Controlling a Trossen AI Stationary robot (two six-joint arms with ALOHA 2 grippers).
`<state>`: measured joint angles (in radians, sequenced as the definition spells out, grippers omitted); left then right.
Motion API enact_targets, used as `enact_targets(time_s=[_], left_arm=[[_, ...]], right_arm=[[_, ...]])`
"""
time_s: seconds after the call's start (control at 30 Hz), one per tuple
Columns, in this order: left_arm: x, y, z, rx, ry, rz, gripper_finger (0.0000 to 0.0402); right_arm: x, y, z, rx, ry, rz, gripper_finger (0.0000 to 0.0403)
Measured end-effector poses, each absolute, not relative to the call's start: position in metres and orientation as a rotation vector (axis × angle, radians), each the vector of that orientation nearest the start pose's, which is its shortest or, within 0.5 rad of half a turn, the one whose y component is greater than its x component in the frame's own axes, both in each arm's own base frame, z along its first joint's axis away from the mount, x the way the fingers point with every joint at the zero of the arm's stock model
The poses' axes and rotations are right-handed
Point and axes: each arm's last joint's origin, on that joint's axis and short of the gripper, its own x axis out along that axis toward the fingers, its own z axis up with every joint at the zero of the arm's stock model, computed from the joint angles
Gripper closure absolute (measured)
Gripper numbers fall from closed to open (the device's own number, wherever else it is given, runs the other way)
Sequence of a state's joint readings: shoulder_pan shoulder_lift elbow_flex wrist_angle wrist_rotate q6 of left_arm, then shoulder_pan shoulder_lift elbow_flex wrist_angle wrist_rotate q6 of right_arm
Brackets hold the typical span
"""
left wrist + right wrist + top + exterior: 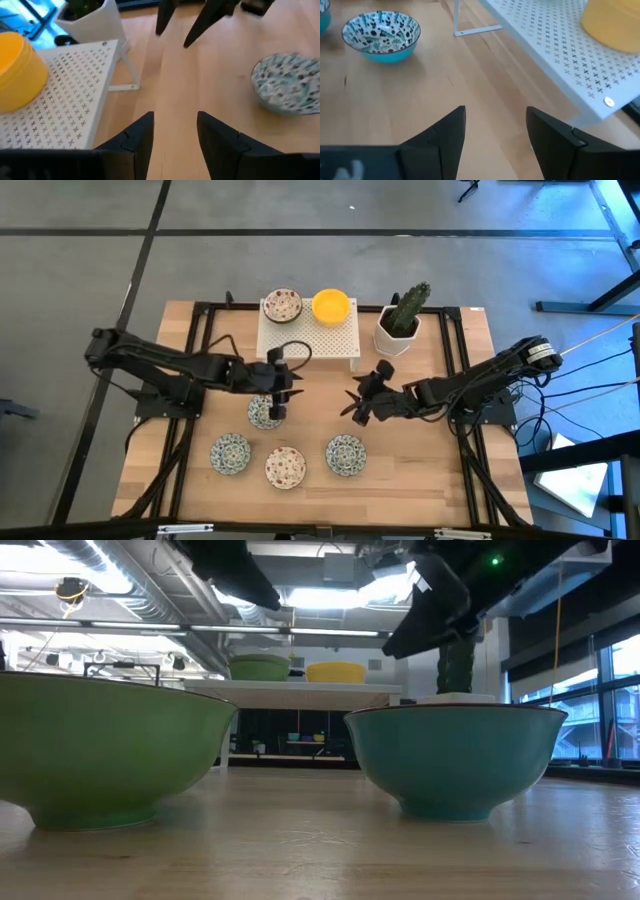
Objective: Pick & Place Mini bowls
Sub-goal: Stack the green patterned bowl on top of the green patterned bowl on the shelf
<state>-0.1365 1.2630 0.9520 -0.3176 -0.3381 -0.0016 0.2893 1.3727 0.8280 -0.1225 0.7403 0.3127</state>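
Observation:
Two mini bowls stand on the white perforated rack [310,330]: a red-speckled one [283,305] and a yellow one [331,305]. On the table rest three green-blue patterned bowls [266,412] [231,453] [346,455] and a red-speckled bowl [285,467]. My left gripper [280,402] [175,130] is open and hovers at the right rim of the farthest patterned bowl, with bare wood between its fingers. My right gripper [353,406] [495,125] is open too, over bare table in front of the rack.
A white pot with a cactus [400,325] stands right of the rack at the far edge. In the low view two bowls [110,750] [455,760] fill the foreground. A black frame [200,360] borders the tabletop. Bare wood lies between the two grippers.

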Motion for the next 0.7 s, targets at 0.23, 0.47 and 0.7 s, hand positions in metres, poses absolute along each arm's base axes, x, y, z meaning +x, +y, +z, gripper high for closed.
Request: enact_targets(time_s=[0.23, 0.47, 0.7], left_arm=[[0.265, -0.024, 0.265, -0.032, 0.703, 0.394, 0.0261], [0.261, -0.037, 0.275, 0.05, 0.644, 0.509, 0.0323], [0.262, -0.047, 0.293, 0.134, 0.6, 0.539, 0.0379]], right_arm=[[0.273, 0.05, 0.234, -0.165, 0.498, -0.644, 0.0196], [0.274, 0.035, 0.235, -0.196, 0.479, -0.787, 0.0196], [0.283, 0.025, 0.244, -0.166, 0.499, -0.644, 0.0219]])
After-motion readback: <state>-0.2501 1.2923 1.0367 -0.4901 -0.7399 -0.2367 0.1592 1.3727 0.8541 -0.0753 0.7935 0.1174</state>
